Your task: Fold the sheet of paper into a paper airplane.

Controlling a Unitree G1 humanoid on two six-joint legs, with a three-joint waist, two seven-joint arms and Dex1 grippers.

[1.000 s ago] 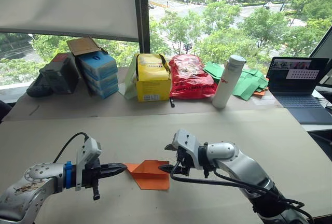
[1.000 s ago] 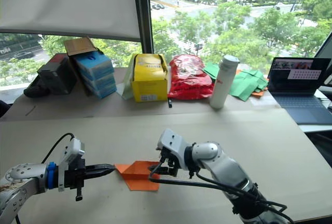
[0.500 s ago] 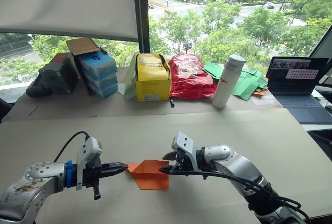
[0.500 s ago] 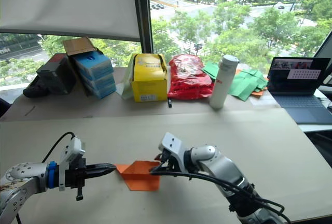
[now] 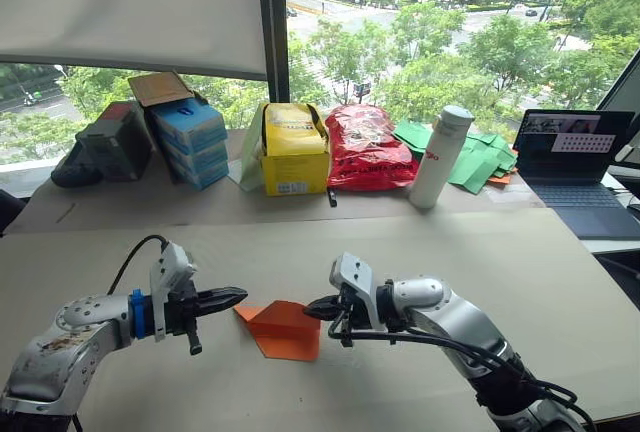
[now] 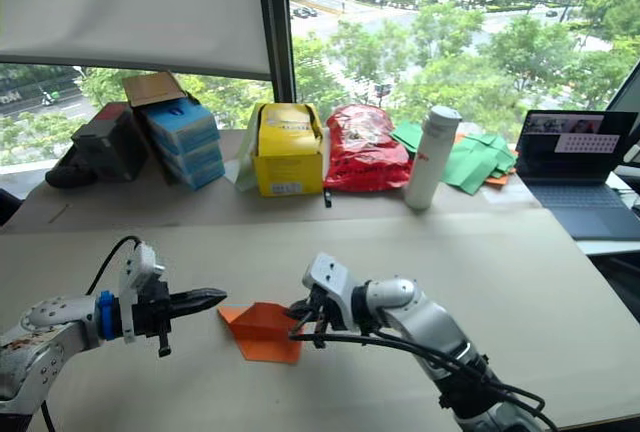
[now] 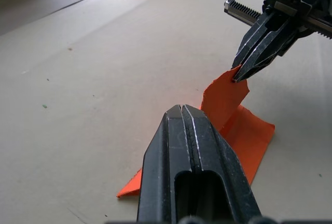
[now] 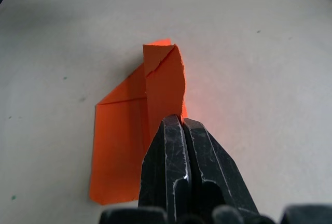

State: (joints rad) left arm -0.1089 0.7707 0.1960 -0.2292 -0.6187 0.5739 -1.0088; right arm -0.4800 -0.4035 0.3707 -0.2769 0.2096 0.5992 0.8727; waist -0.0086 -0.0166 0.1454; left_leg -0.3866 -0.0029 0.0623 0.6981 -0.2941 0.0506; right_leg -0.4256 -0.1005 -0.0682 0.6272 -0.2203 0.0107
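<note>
The sheet of paper [image 5: 283, 329] lies on the table [image 5: 560, 282] between left hand [image 5: 238, 298] and right hand [image 5: 310, 307].

Silver-grey jointed arms, blue ring at left wrist, black cables, black-fingered left gripper [image 5: 236, 297] and right gripper [image 5: 310, 308].

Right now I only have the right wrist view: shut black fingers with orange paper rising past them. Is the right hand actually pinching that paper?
Observer: Yes. The left wrist view shows the right hand shut on a raised corner of the sheet of paper; the rest lies on the table.
Reviewer: And the left hand?
Observer: The left hand is shut, holds nothing, and hovers just above the sheet's left corner.
Reviewer: Any other paper about?
Observer: Green paper pieces lie at the back, between the white bottle and the laptop.
</note>
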